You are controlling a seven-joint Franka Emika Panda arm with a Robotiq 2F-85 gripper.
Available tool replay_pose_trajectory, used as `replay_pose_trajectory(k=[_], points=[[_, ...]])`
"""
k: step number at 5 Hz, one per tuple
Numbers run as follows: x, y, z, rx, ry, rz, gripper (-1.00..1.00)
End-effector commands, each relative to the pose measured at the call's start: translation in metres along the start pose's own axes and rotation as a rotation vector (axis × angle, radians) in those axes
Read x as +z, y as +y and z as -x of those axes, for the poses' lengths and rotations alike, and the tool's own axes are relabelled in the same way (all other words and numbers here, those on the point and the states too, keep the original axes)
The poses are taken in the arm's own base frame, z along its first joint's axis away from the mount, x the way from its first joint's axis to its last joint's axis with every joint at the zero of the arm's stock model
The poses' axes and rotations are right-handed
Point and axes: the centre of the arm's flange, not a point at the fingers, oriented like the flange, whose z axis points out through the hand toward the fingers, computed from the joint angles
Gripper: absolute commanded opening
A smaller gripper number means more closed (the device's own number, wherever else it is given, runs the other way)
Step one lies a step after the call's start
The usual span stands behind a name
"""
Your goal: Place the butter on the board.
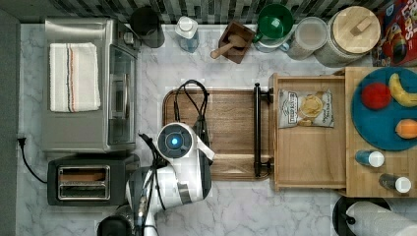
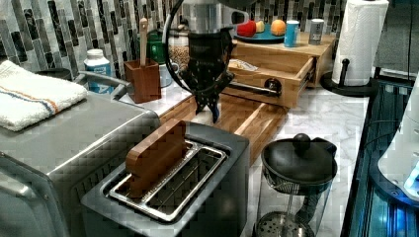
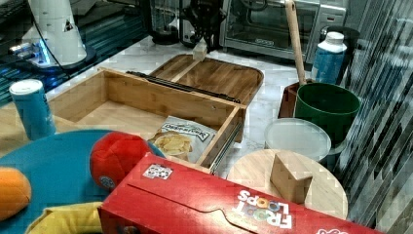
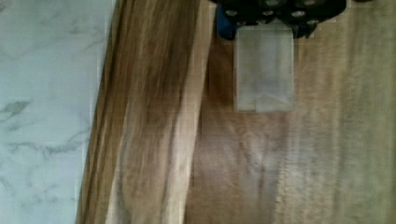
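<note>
Gripper (image 3: pixel 200 48) is clamping the butter (image 4: pixel 264 70) upright, hanging over the board (image 3: pixel 214 75) for a flat set-down.

red cereal box (image 3: pixel 219 204) printed "FROOT LOOPS"

Gripper (image 4: pixel 264 23) — dark body at frame edge, closed on pale butter block (image 4: pixel 264 70). Butter projects from fingers over wooden board (image 4: pixel 243 158). Board shows raised rim strip with lighter and darker grain bands. White marble counter (image 4: pixel 44 116) adjoins board rim — grey veining visible.
</note>
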Motion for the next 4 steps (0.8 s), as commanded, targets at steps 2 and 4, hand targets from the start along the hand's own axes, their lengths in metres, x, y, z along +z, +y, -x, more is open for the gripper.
replay_pose_trajectory(k=[2, 4], points=[[-0.0064, -0.0074, 0.0133, 0.073, 0.008, -0.011, 1.0], [-0.0029, -0.0104, 0.0185, 0.067, 0.034, -0.039, 1.0]])
